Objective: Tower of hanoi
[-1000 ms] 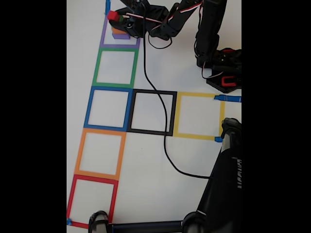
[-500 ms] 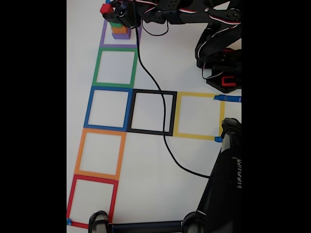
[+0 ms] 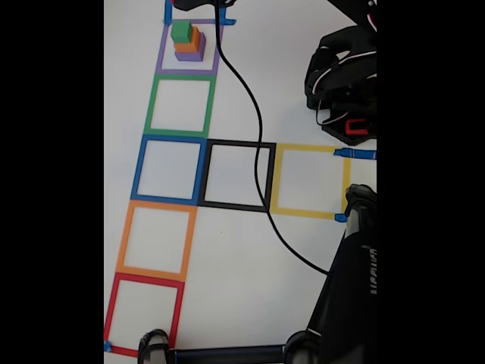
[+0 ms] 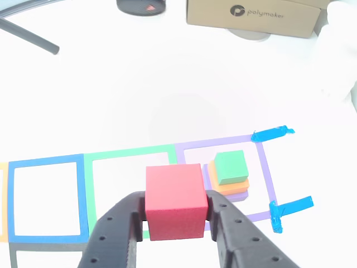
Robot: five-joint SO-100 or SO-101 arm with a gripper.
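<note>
The white worktop (image 3: 242,258) carries a row of taped square outlines, and the coming move turns on how the lifted cube lies against them. In the other view the tool (image 4: 176,215) holds the red cube (image 4: 175,201) above the seam between the green outline (image 4: 131,152) and the purple outline (image 4: 262,162), with the remaining stack just to its right and farther from the camera.

That stack sits inside the purple outline, at the top of the column in the fixed view: the purple cube (image 3: 189,54) at the bottom, the orange cube (image 3: 191,42) on it, the green cube (image 3: 181,31) on top.

The red cube is plain, matte and sharp-edged. The tool's two fingers press its left and right faces, level and square.
</note>
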